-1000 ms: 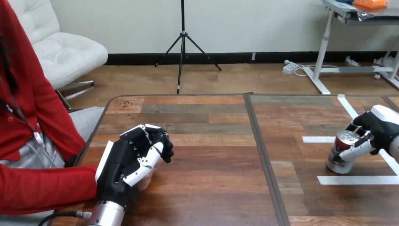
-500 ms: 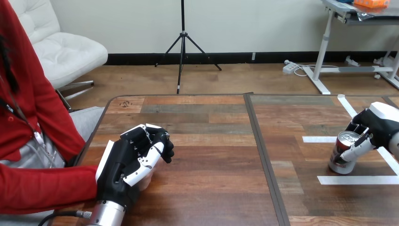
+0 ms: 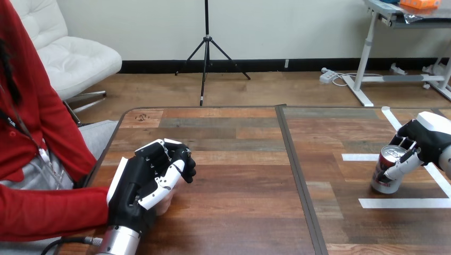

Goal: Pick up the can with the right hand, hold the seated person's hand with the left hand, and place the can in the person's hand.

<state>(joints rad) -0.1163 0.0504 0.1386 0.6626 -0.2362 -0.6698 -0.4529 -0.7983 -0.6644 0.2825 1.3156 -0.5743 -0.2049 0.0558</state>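
Right hand (image 3: 425, 139) grips the can (image 3: 382, 180); left hand (image 3: 139, 183) clasps the person's hand (image 3: 166, 201).

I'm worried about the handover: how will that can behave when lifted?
The can looks like thin glossy metal, so it may dent under a hard squeeze or slip. It leans towards the right hand curled round it, so it seems apt to tip and roll.

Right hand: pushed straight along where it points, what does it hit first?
The can: the right hand points left and slightly down at it, fingers curled round its upper part. Past the can, only bare table shows, though depth is unclear.
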